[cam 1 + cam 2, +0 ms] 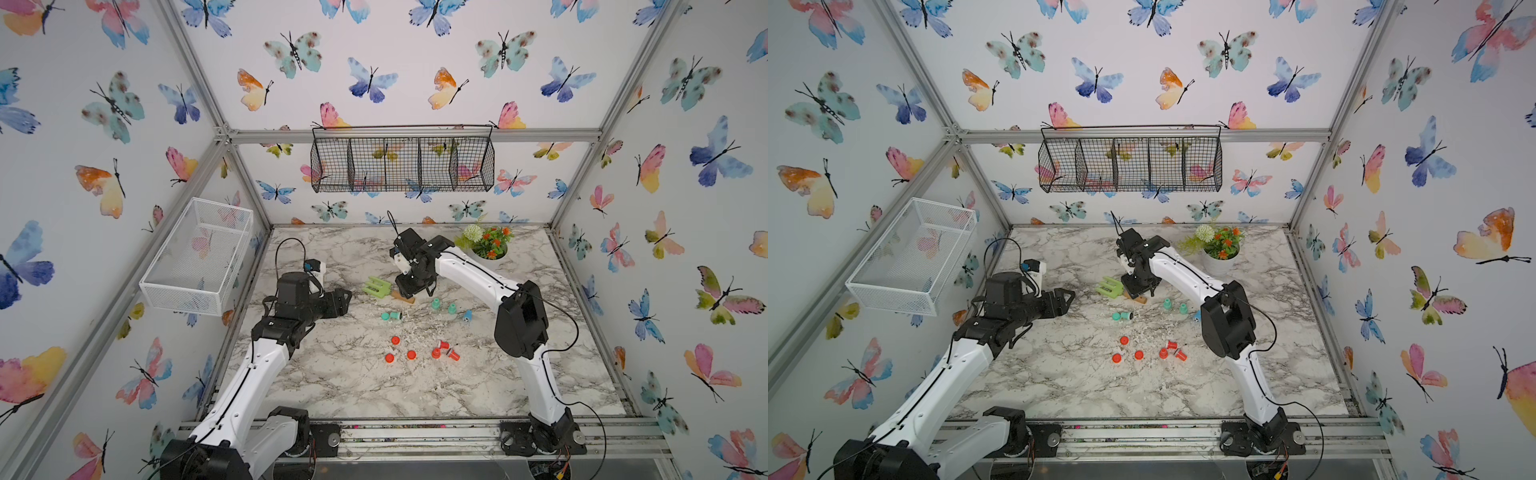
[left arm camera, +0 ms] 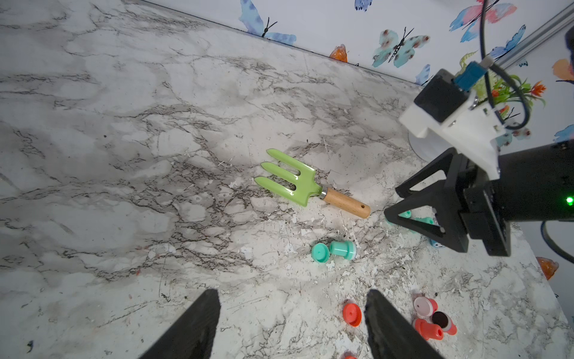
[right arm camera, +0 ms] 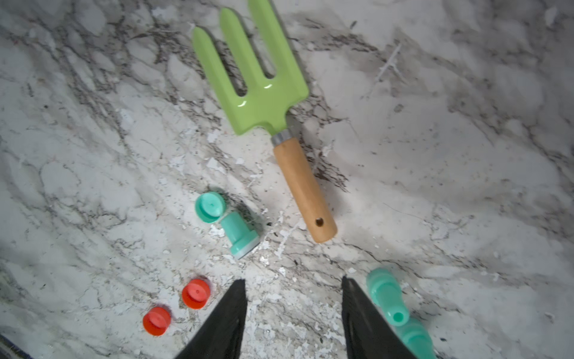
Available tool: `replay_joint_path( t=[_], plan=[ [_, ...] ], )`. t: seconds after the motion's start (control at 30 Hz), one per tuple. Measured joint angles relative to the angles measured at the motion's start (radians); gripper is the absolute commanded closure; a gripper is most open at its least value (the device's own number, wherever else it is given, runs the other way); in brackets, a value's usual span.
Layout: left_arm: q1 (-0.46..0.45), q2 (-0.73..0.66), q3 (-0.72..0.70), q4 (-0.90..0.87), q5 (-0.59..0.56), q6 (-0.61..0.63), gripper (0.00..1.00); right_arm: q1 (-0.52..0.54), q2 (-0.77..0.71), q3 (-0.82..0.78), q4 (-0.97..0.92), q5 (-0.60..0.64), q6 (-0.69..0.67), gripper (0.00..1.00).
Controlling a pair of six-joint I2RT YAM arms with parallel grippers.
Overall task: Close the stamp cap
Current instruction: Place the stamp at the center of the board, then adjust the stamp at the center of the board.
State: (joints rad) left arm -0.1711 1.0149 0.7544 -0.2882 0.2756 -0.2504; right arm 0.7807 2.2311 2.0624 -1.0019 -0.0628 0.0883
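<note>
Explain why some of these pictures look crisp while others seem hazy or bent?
Right wrist view: soft throughout, corners darkened, a glare streak on the green fork, the teal stamps at the edge smeared. Left wrist view: sharper, with a green light flaring. In both top views: even lighting, but the wide lens splays the metal frame and the red caps look tiny.

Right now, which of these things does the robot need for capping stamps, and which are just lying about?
For the job: teal stamp on its side; teal cap beside it; loose red caps; red stamps.
Just lying about: green garden fork; potted plant; black wire basket; white basket.
</note>
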Motion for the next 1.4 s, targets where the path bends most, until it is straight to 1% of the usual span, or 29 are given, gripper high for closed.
replay_joint_path(
  t=[0.2, 0.33, 0.47, 0.83, 1.2, 1.4],
  plan=[
    [0.0, 0.0, 0.0, 0.0, 0.0, 0.0, 0.24, 0.063, 0.101, 0.06, 0.013, -0.027, -0.035, 0.54],
    [0.0, 0.0, 0.0, 0.0, 0.0, 0.0, 0.24, 0.072, 0.161, 0.071, 0.015, -0.029, -0.045, 0.55],
    [0.0, 0.0, 0.0, 0.0, 0.0, 0.0, 0.24, 0.071, 0.19, 0.071, 0.015, -0.027, -0.048, 0.56],
    [0.0, 0.0, 0.0, 0.0, 0.0, 0.0, 0.24, 0.07, 0.202, 0.071, 0.012, -0.027, -0.048, 0.6],
    [0.0, 0.0, 0.0, 0.0, 0.0, 0.0, 0.24, 0.07, 0.202, 0.071, -0.031, -0.024, -0.048, 0.62],
    [0.0, 0.0, 0.0, 0.0, 0.0, 0.0, 0.24, 0.072, 0.202, 0.071, -0.053, -0.014, -0.047, 0.65]
  ],
)
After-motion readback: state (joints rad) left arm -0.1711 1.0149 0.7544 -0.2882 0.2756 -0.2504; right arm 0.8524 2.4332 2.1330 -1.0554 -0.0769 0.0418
